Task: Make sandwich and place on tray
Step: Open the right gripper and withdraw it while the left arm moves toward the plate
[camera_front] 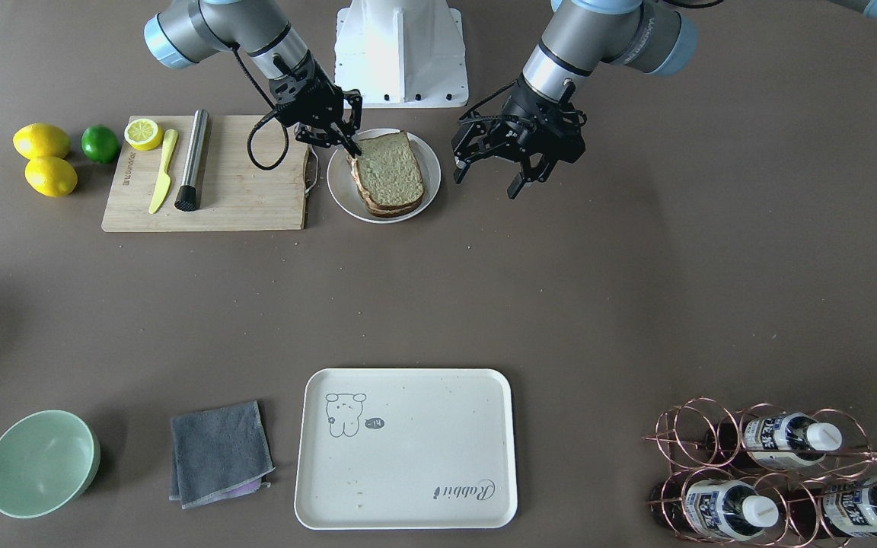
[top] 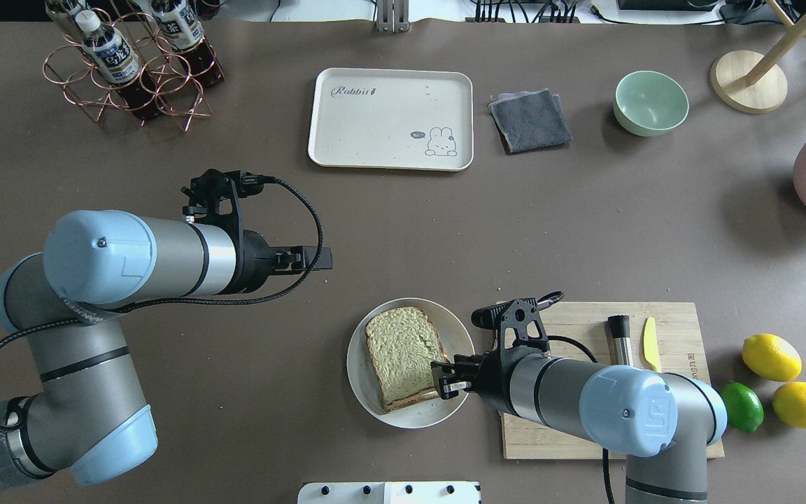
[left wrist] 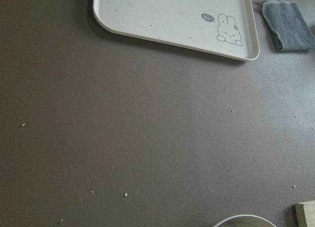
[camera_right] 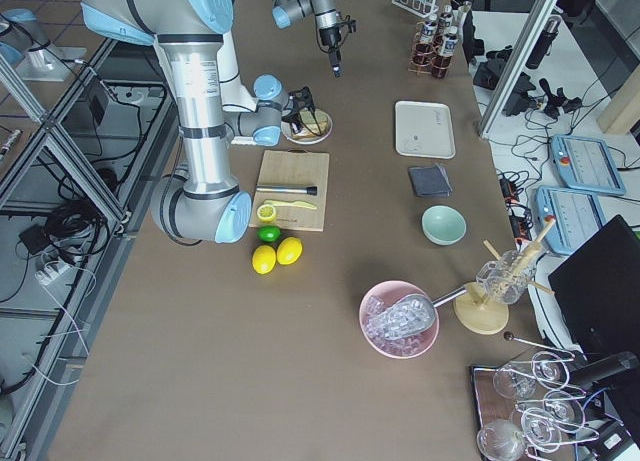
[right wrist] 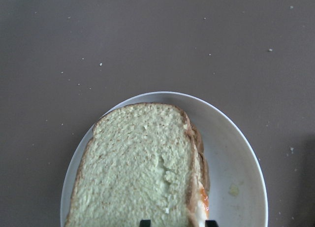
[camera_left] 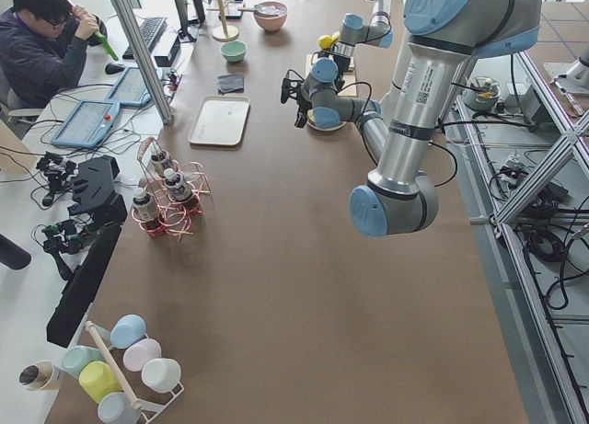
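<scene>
Brown table [top: 585, 231] lay under both arms, with fine crumbs showing in the wrist views.

Item 1. I found the left gripper [camera_front: 488, 176] hanging above bare table, its jaws spread wide and holding nothing. The tray [top: 375, 140] lay well ahead of those jaws, at the far edge. Its surface carried only its printed drawing and script. A copper rack of bottles [top: 130, 77] stood farther off to the jaws' left.

Item 2. The sandwich [top: 403, 353] lay flat on a round white plate [top: 361, 364], well apart from the left jaws and off to their right. An orange and white filling showed at its edge in the right wrist view.

Item 3. The right gripper [top: 445, 378] was at the near edge of the sandwich. Its jaws stood narrowly apart, and the fingertips [right wrist: 144, 222] showed on either side of the top slice's corner. I could not tell whether they touched the bread. They did not appear clamped on it.

Item 4. A wooden cutting board [top: 676, 329] lay just behind and to the right of the right jaws, beside the plate. It carried a metal muddler [top: 620, 339] and a yellow knife [top: 650, 344]. A lime [top: 742, 406] and two lemons [top: 770, 357] lay beyond it. A grey cloth [top: 530, 120] and a green bowl [top: 651, 103] lay far ahead of the right jaws.
</scene>
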Tool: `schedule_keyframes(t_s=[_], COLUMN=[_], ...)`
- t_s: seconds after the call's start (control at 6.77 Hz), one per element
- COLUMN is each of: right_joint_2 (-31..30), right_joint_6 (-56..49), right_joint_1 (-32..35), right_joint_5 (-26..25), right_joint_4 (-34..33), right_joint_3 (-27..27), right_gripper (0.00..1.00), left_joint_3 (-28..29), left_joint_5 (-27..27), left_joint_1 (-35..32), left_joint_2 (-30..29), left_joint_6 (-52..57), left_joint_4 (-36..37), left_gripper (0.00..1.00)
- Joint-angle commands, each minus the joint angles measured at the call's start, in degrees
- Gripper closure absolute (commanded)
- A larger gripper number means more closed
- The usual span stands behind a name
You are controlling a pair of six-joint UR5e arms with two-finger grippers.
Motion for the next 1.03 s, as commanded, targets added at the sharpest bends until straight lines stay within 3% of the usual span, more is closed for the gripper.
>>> schedule_keyframes(t_s=[0.0, 0.15, 0.3, 0.59, 0.89], right_joint_2=[-2.0, -2.44, -2.1, -1.83, -3.49], right_joint_6=[4.64, 4.66, 4.66, -3.62, -17.71], right_joint_1=[4.94, 9.5, 15.29, 31.17, 37.91], right_joint_5=[0.33, 2.94, 8.54, 24.41, 27.22], right_joint_4=[-0.39, -1.26, -6.84, -17.91, -22.97], right_joint_3=[0.69, 0.43, 0.86, 1.04, 0.78], right_gripper=[0.0, 0.0, 0.0, 0.0, 0.0], left_joint_3=[-0.11, -0.11, -0.37, -0.02, 0.76], left_joint_5=[0.24, 0.85, 4.59, 10.75, 15.07], left_joint_1=[0.0, 0.18, 2.79, 10.42, 15.62], left_joint_2=[1.34, 1.43, 1.7, 3.0, 3.02], left_joint_6=[-0.06, -1.63, -5.73, -7.78, -11.22], left_joint_4=[0.06, 0.06, 0.06, 0.24, 0.15], left_gripper=[0.0, 0.01, 0.02, 0.03, 0.03])
